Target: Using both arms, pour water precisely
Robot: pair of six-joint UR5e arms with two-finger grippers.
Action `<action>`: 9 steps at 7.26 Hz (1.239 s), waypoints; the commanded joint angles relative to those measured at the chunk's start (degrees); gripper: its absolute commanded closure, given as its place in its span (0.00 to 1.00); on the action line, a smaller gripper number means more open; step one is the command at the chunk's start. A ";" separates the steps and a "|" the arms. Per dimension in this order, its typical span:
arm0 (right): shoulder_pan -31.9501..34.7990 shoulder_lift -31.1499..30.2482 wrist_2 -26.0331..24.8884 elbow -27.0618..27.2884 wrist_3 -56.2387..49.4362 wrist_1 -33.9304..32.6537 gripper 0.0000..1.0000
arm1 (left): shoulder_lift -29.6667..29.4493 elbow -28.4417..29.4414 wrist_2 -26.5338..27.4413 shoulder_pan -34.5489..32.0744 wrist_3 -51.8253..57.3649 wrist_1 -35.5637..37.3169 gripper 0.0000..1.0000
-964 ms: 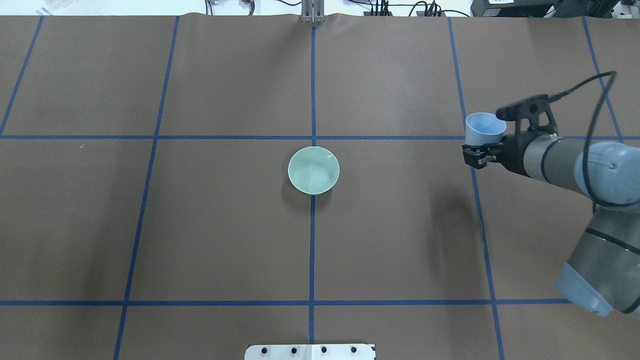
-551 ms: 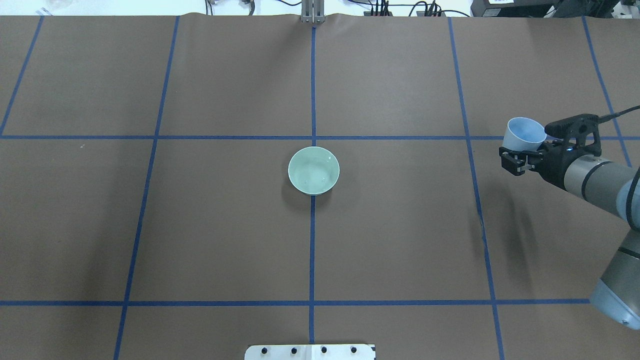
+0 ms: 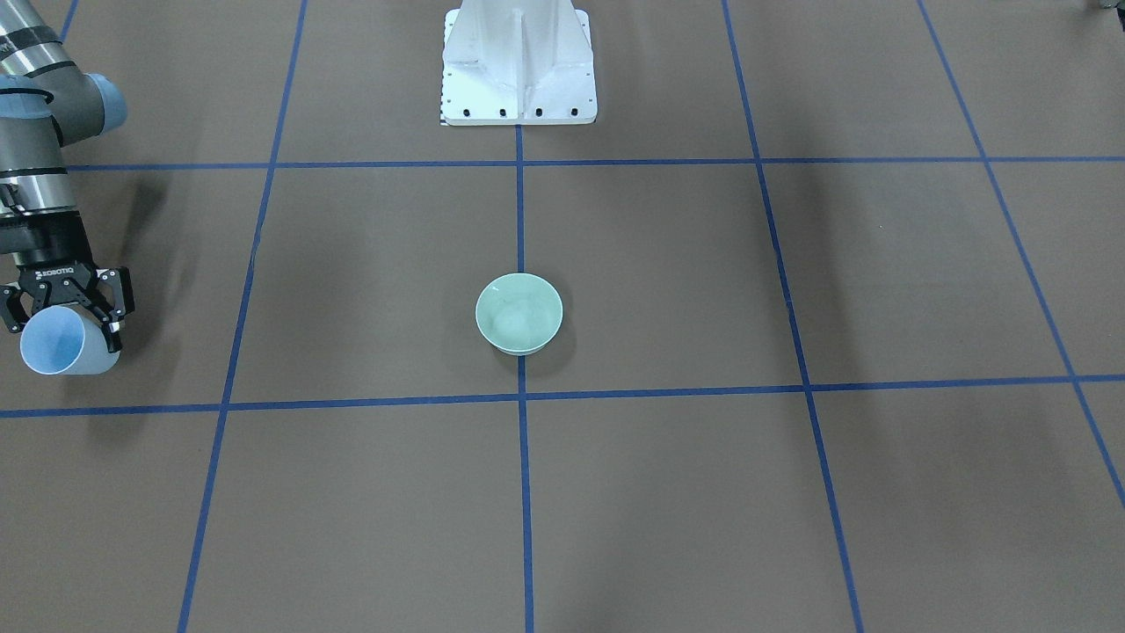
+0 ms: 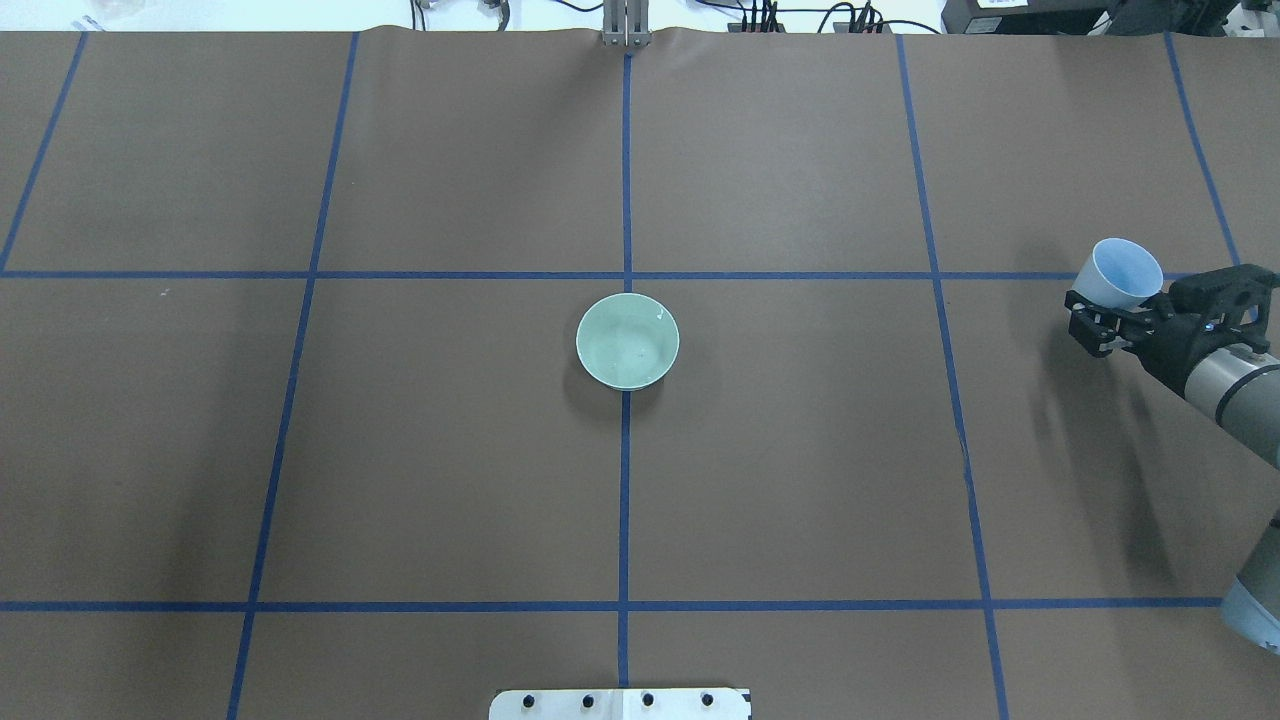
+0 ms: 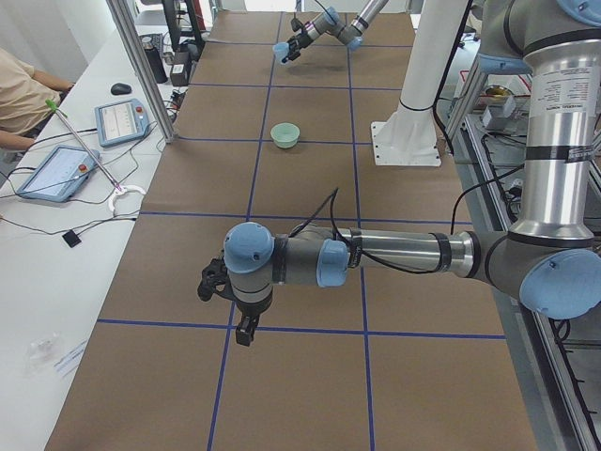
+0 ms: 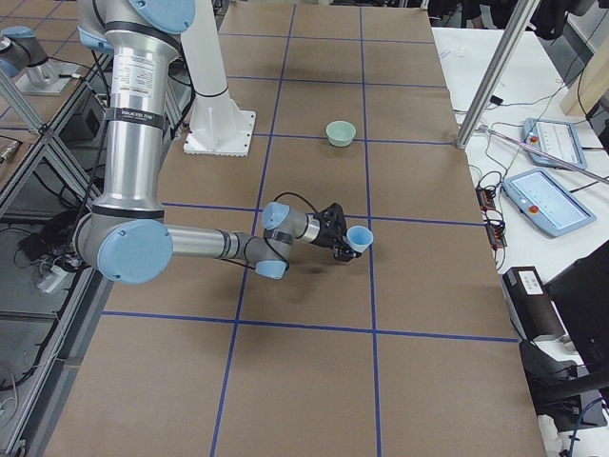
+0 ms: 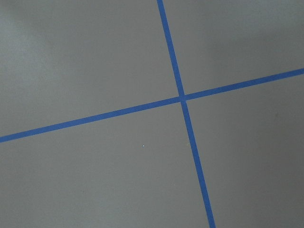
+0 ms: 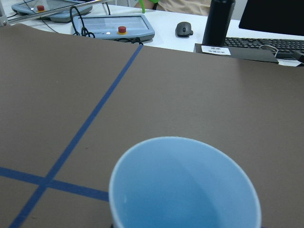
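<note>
My right gripper (image 4: 1096,322) is shut on a pale blue cup (image 4: 1121,272), held tilted above the table's right edge, far from the mint-green bowl (image 4: 627,340) at the centre. The front-facing view has that gripper (image 3: 61,308) and cup (image 3: 54,345) at its left edge. Inside the cup (image 8: 185,187) I make out no liquid. No water can be made out in the bowl (image 3: 518,290). My left gripper (image 5: 225,307) hangs well above the left end of the table, and whether it is open or shut I cannot tell; its wrist view shows only brown mat and blue tape.
The white pedestal (image 3: 518,70) stands at the robot's side of the table. Along the far edge runs a white desk with control tablets (image 5: 117,117), an aluminium post (image 5: 141,70), a black bottle (image 8: 218,21) and a seated person (image 5: 23,94).
My right arm has drawn back to the right with the cup, farther away from the bowl. The bowl has stayed in place.
</note>
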 commanded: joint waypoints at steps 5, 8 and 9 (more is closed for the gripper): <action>-2.86 0.11 -6.86 -4.18 0.11 3.63 0.16 | -0.26 0.00 0.00 0.59 -0.01 -0.01 0.00; -2.78 0.72 -8.45 -3.74 0.11 3.63 0.01 | -0.44 0.00 0.00 0.85 -0.10 0.07 0.00; -2.78 0.72 -9.06 -3.13 0.03 3.72 0.01 | -0.53 0.00 0.00 0.85 -0.10 0.07 0.00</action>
